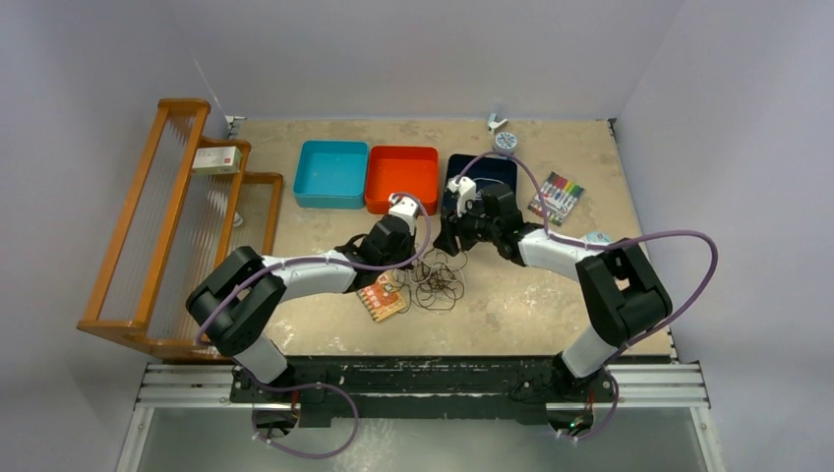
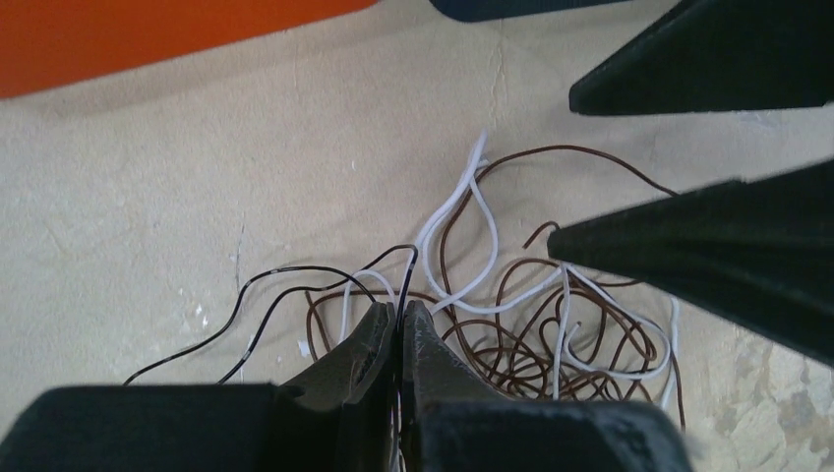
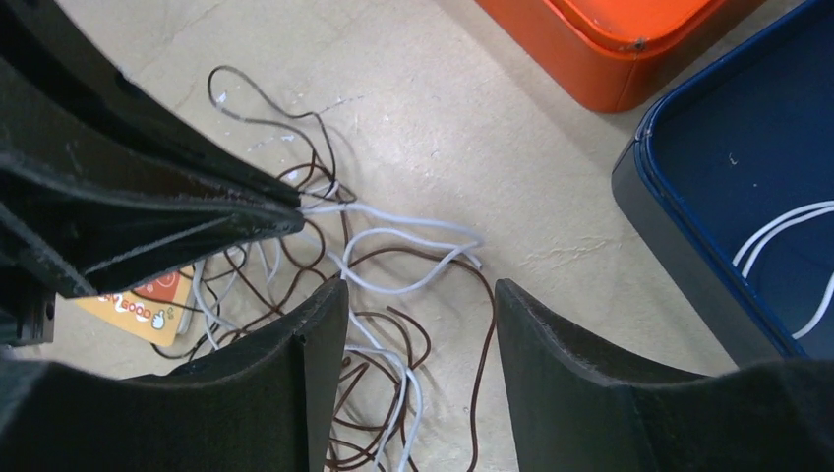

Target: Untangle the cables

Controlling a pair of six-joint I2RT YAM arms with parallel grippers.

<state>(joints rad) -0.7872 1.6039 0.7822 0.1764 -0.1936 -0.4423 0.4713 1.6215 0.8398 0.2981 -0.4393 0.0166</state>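
Observation:
The cables (image 1: 438,280) lie as a loose tangle on the table between my two arms: brown loops (image 2: 521,344), white strands (image 2: 462,216) and a thin black cable (image 2: 295,275). My left gripper (image 2: 398,307) sits at the tangle's edge, shut on the black cable, which runs up from between its tips and bends away to the left. My right gripper (image 3: 421,287) hovers open above the tangle, with white and brown loops (image 3: 393,221) below its gap and nothing held. Its two fingers (image 2: 708,256) face the left gripper closely.
Teal (image 1: 331,173), orange (image 1: 401,178) and dark blue (image 3: 728,157) trays stand behind the tangle; a white cable (image 3: 787,236) lies in the blue one. An orange notebook (image 1: 382,298) lies beside the tangle, a marker pack (image 1: 558,197) at right, a wooden rack (image 1: 167,216) at left.

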